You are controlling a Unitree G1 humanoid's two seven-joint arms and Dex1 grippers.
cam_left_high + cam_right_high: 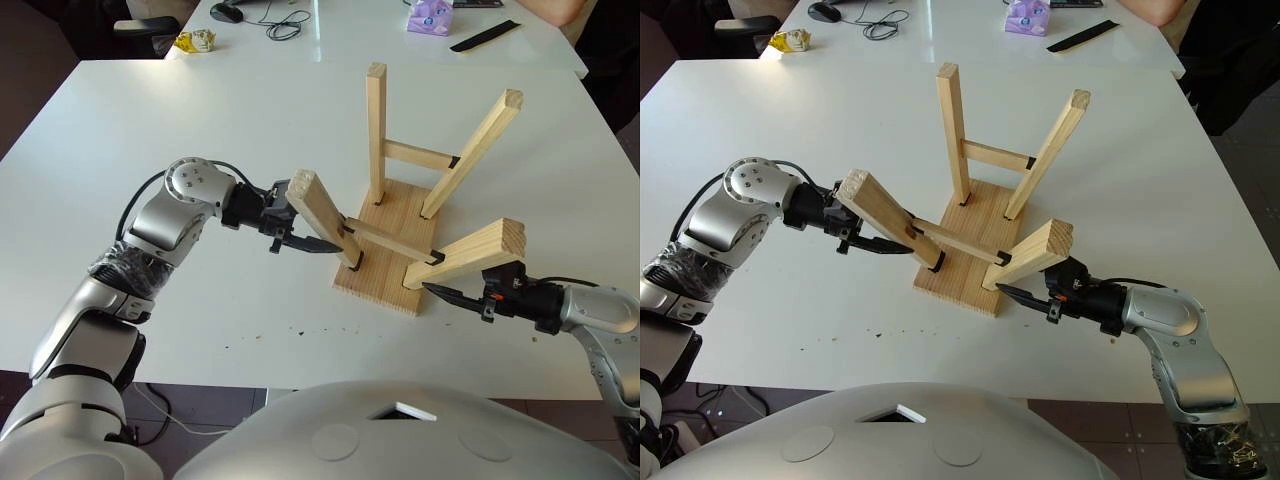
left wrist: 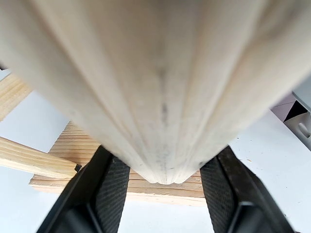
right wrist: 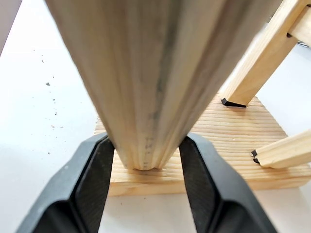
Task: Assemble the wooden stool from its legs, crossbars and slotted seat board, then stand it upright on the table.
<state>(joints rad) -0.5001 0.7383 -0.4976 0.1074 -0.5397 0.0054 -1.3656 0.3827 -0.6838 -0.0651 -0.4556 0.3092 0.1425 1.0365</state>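
The slotted seat board (image 1: 385,272) lies flat just right of the frame's centre on the white counter (image 1: 200,120). Two far legs (image 1: 376,130) stand behind it, and two near legs splay outward, joined by a crossbar (image 1: 390,240). The left hand (image 1: 335,247) is clamped on the near-left leg (image 1: 322,212) and the right hand (image 1: 432,290) on the near-right leg (image 1: 470,252). Both legs probably need to be swung upright together and pressed straight down, so that the crossbar ends do not slip out.
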